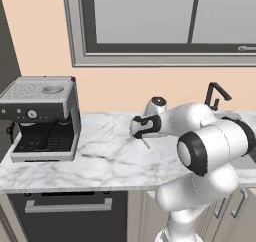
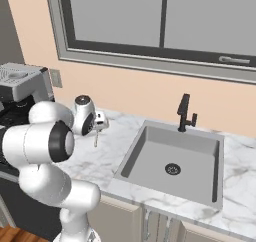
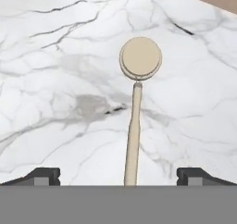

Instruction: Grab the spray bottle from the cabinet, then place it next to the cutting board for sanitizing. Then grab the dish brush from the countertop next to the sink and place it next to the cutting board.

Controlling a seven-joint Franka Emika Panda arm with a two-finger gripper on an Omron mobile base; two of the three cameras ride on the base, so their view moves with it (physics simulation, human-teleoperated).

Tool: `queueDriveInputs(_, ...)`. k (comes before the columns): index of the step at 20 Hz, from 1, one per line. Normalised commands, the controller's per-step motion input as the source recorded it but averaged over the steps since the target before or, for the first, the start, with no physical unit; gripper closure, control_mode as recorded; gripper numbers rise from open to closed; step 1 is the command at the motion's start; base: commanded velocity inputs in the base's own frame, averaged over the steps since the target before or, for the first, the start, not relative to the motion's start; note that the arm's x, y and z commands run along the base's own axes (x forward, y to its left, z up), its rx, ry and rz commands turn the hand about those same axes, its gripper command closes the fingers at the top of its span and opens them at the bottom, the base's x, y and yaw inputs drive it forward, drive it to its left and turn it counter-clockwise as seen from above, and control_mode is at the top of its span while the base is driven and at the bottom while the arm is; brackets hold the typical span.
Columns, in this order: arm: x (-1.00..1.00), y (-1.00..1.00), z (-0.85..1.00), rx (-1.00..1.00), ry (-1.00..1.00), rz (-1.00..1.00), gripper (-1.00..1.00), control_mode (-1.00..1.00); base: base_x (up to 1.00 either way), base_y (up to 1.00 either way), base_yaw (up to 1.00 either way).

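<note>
Between wide-open tool [image 3: 118, 176] fingertips, dish brush [image 3: 135, 107] flat on marble counter [image 3: 55, 79], beside sink [image 2: 172, 161]. Nothing grasped yet. Risk: thin handle rolling or slipping sideways if closed off-centre, or tips scraping counter on too deep a descent.

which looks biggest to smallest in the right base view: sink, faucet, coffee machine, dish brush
1. sink
2. coffee machine, though it is cut off at the frame edge and partly behind the arm, so its place is unsure
3. faucet
4. dish brush
</note>
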Motion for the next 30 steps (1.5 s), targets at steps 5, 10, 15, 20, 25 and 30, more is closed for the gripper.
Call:
queueDriveInputs(5,0.53,0.00,-0.42,-0.03,0.07,0.00,-1.00,-1.00,0.00,0.00,0.00)
queueDriveInputs(10,0.42,0.00,-0.41,-0.03,0.03,0.00,-1.00,-1.00,0.00,0.00,0.00)
queueDriveInputs(15,0.17,0.00,-0.37,-0.02,0.02,0.00,-1.00,-1.00,0.00,0.00,0.00)
queueDriveInputs(20,0.02,0.04,-0.31,-0.01,0.00,0.00,1.00,-1.00,0.00,0.00,0.00)
queueDriveInputs(25,0.00,0.16,-0.13,0.00,0.00,0.00,1.00,-1.00,0.00,0.00,0.00)
queueDriveInputs(30,0.00,0.29,-0.02,0.00,0.02,0.04,1.00,-1.00,0.00,0.00,0.00)
